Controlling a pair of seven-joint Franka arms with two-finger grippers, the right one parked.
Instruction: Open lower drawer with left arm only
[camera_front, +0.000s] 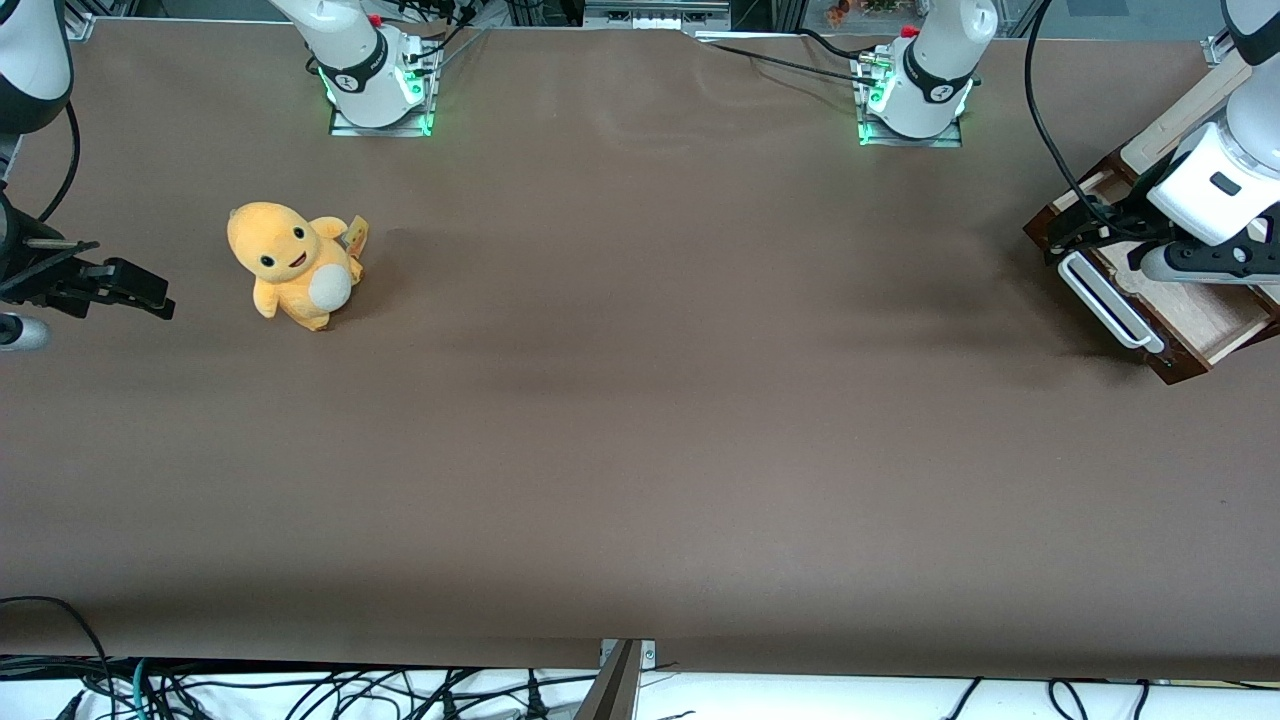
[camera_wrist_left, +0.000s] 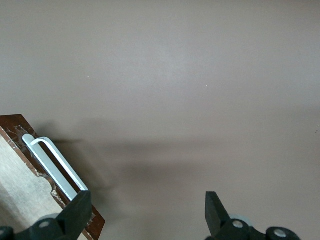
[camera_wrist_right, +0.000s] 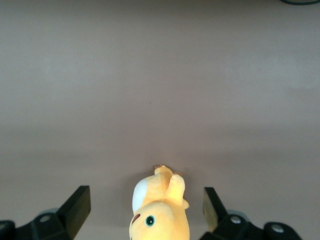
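Brown table (camera_front: 640, 420) fills the front view, matte, with faint creases.

Gripper (camera_wrist_left: 147, 220): fingers spread wide apart, nothing between them. One finger (camera_wrist_left: 77, 212) is over the corner of the lower drawer's front; whether it touches cannot be told. The other finger (camera_wrist_left: 215, 212) hangs over bare table. In the front view the gripper (camera_front: 1075, 232) shows dark, over the white bar handle (camera_front: 1105, 300), toward the handle's end that is farther from the front camera.

Lower drawer (camera_front: 1190, 325): at the working arm's end of the table, pulled out, pale wood inside showing, dark brown front facing the table's middle. Handle runs along that front.

Left arm (camera_front: 1215, 180): comes in from above at the working arm's end of the table, white wrist angled down over the drawer, black cable (camera_front: 1040, 110) looping up from it.

Yellow plush toy (camera_front: 293, 262): upright, toward the parked arm's end, well apart from the drawer.

Two white arm bases (camera_front: 375, 80), lit green, stand farthest from the front camera.
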